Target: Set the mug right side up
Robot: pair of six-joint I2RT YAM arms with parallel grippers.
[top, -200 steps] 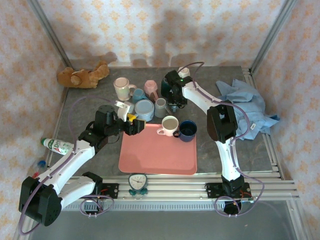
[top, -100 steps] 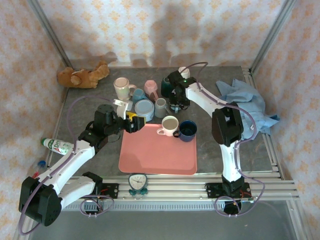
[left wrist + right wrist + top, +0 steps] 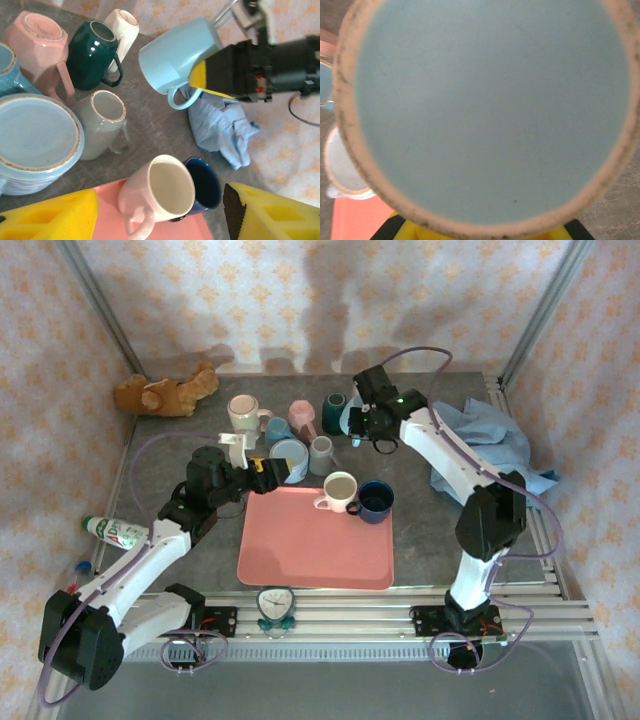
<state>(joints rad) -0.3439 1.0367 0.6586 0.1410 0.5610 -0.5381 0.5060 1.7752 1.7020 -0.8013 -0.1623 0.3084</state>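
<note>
Right gripper (image 3: 212, 75) clamps the pale blue mug (image 3: 172, 55) aloft, tilted; best roll the wrist rim-up, then lower gently straight beneath.

Top camera: high above the near edge, looking down over the whole table (image 3: 420, 530). Left wrist: low and near, facing across the cups; shares the cream mug (image 3: 157, 192) with the top view. Right wrist: tight against the pale blue mug (image 3: 485, 110) (edges cropped).
</note>
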